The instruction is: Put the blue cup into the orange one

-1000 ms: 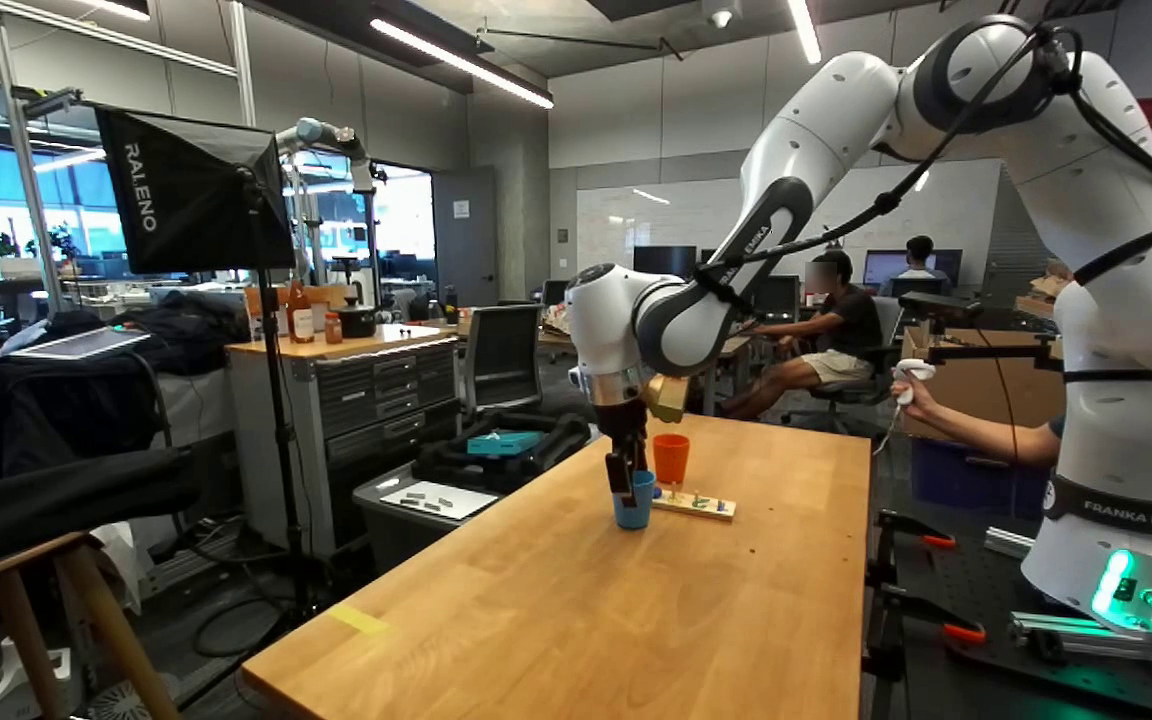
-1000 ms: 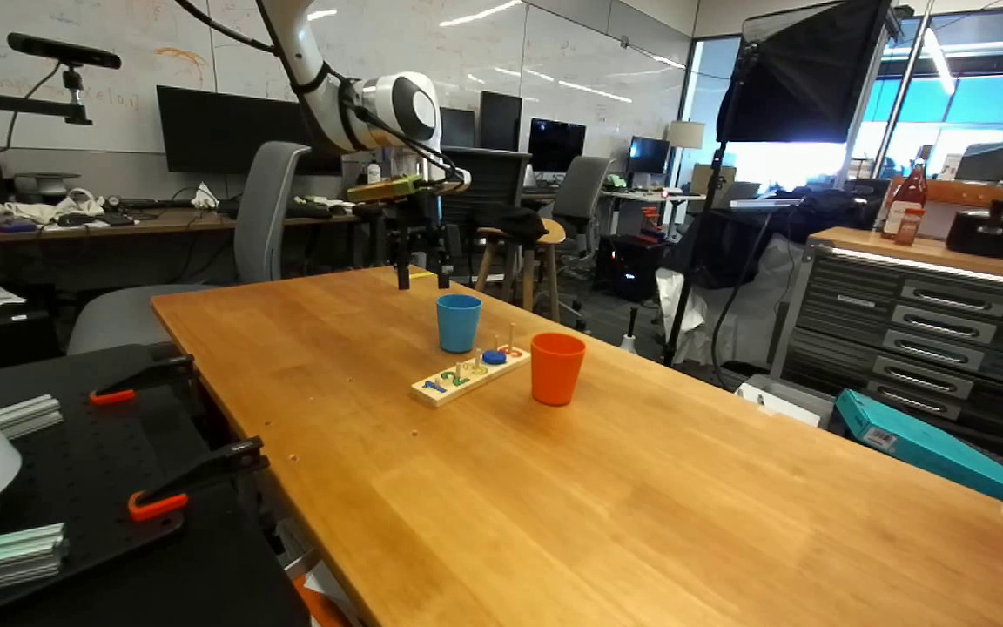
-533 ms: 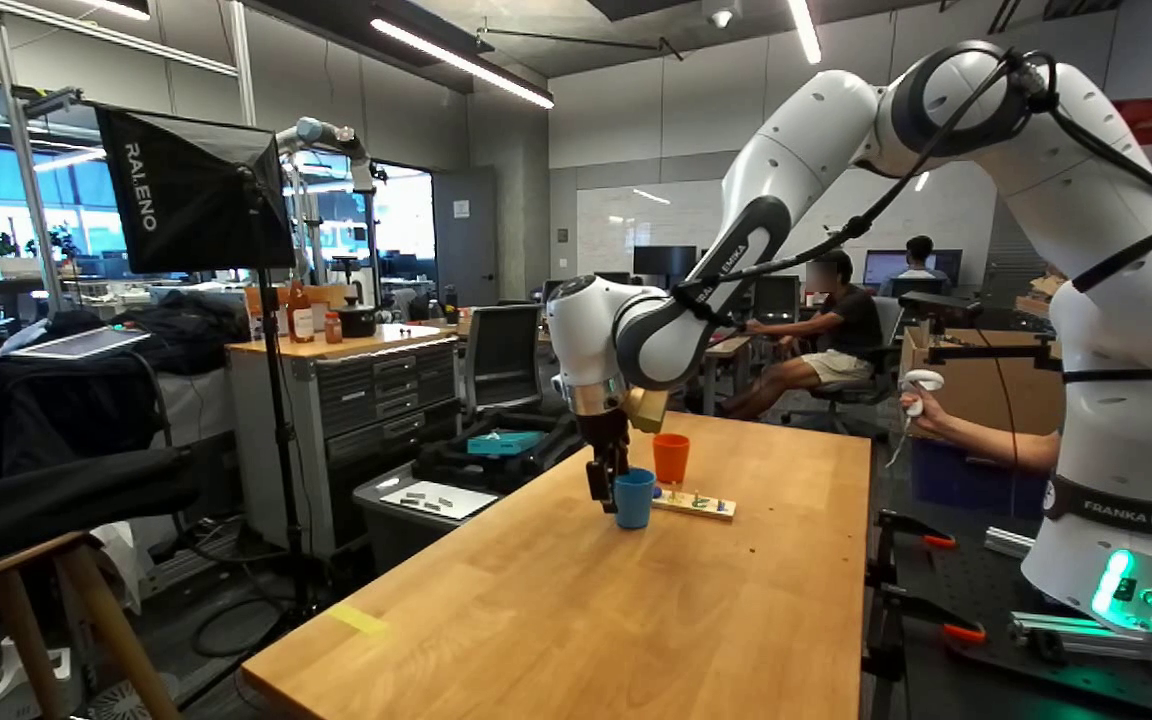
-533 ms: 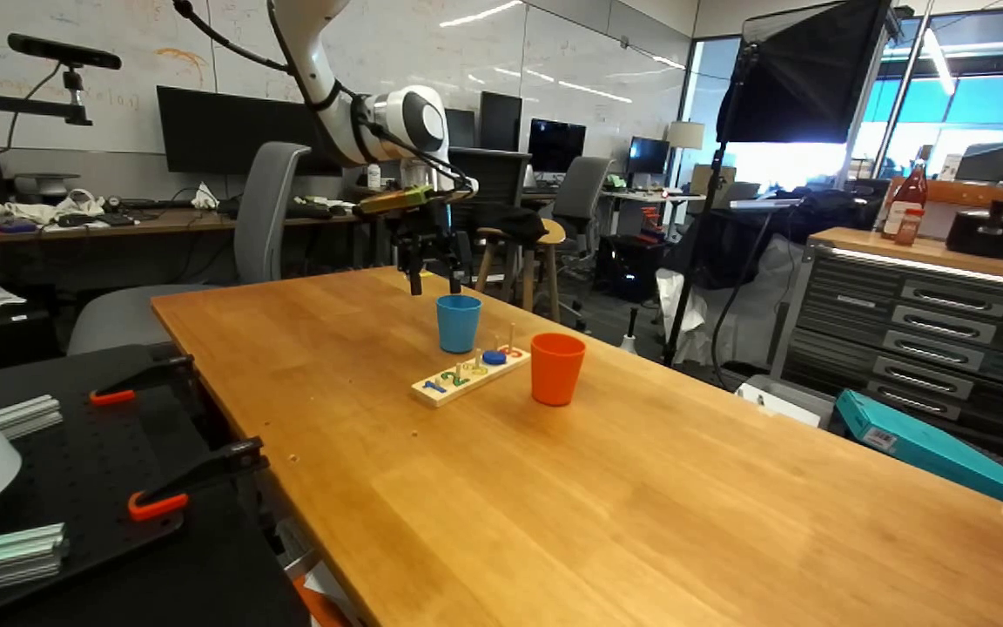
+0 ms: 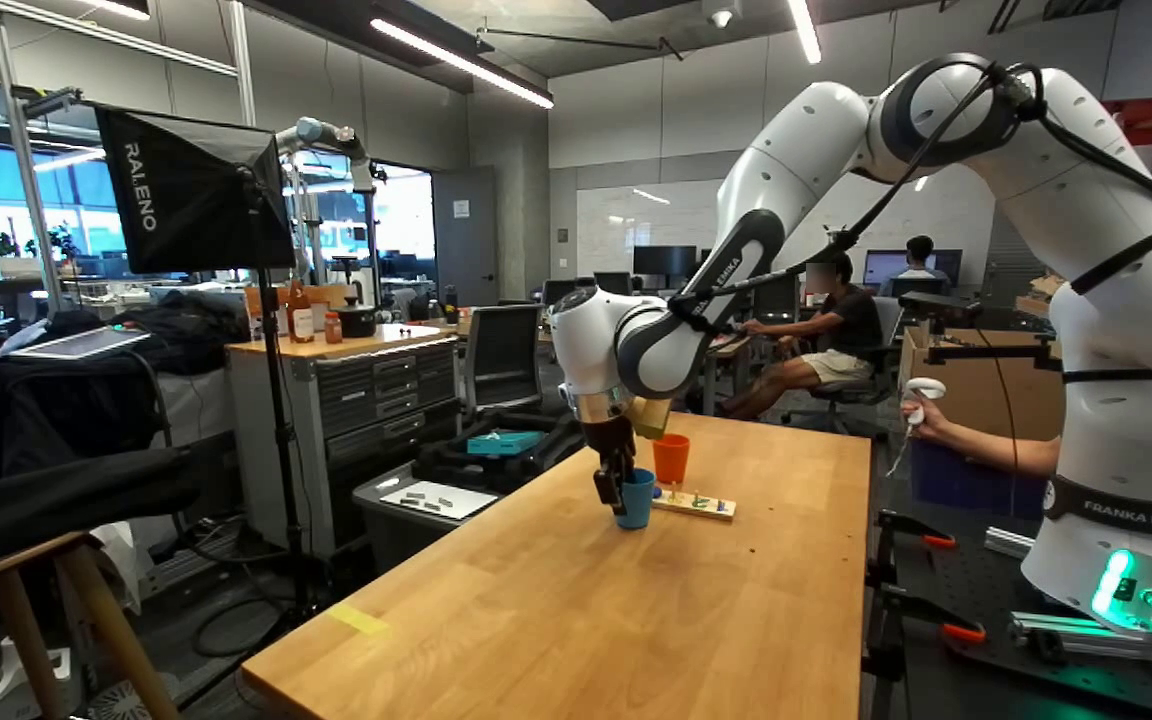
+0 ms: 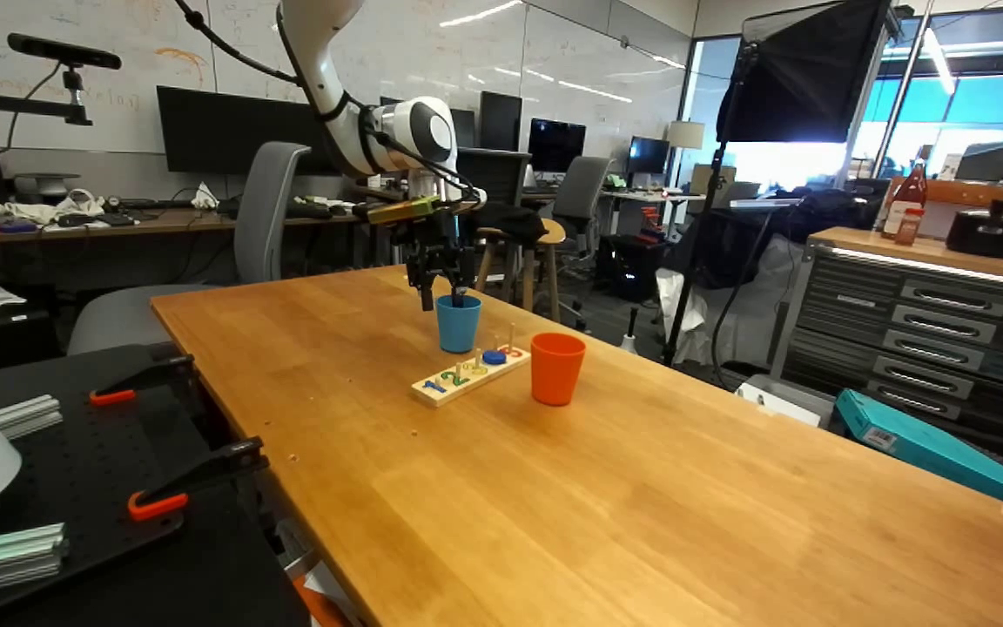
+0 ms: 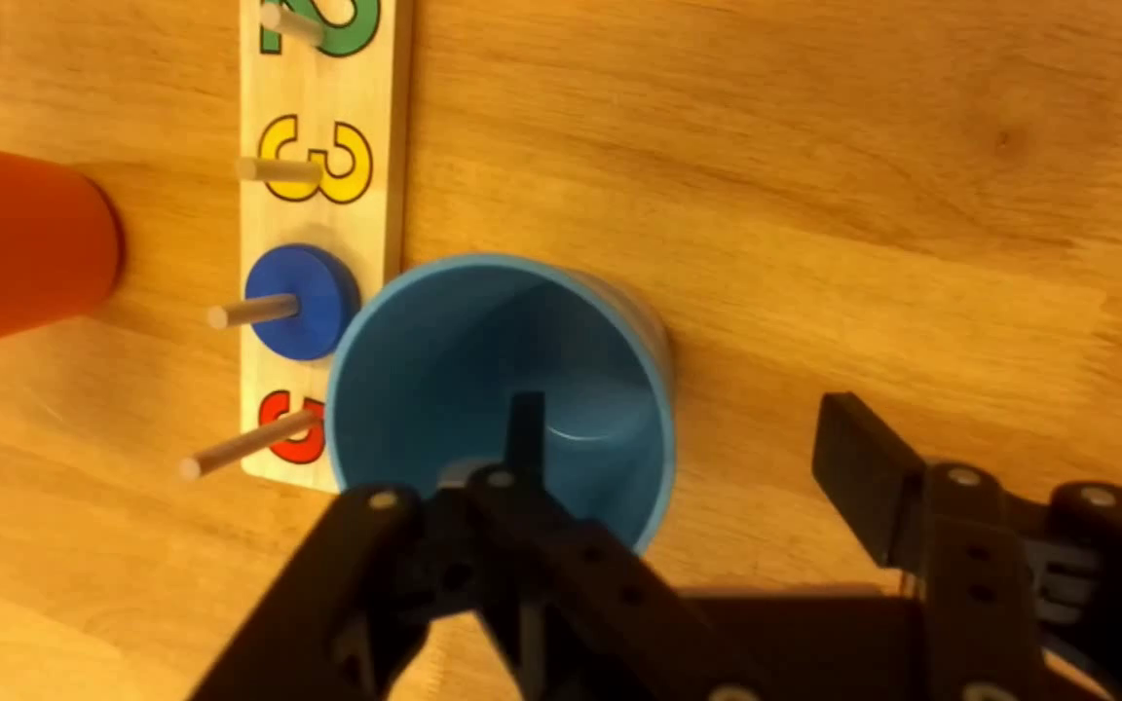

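Note:
The blue cup (image 6: 458, 331) stands upright on the table; it also shows in an exterior view (image 5: 639, 503) and in the wrist view (image 7: 483, 331). The orange cup (image 6: 557, 373) stands upright apart from it, also in an exterior view (image 5: 671, 458) and partly at the left edge of the wrist view (image 7: 16, 243). My gripper (image 6: 443, 303) is open and empty at the blue cup's rim; its fingers also show in the wrist view (image 7: 683, 409). One finger is over or just inside the cup's mouth. The other is outside, beside the wall. The rim lies between them.
A wooden number board with pegs (image 6: 445, 390) and a blue disc (image 6: 494, 357) lies between the cups, close beside the blue cup. The table (image 6: 641, 488) extends toward the front. Clamps (image 6: 158, 505) sit at the table's side. A black softbox light (image 5: 196, 190) stands off the table.
My gripper has moved down and toward the blue cup, and one finger has come over the cup's mouth. Both cups and the board have stayed in place.

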`<state>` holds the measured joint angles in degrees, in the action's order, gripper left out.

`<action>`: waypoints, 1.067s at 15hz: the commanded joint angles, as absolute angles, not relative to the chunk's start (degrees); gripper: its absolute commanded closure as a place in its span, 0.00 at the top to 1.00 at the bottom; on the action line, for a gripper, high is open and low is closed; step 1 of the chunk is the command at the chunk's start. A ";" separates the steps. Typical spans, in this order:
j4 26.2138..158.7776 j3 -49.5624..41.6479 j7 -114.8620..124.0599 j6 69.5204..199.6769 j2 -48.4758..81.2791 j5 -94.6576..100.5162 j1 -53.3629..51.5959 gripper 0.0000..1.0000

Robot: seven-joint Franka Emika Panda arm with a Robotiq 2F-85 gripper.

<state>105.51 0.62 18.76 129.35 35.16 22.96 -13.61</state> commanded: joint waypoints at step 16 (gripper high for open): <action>100.97 -3.67 19.01 125.97 32.88 26.51 -15.22 0.01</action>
<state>103.36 -1.37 18.80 129.09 35.14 24.88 -13.90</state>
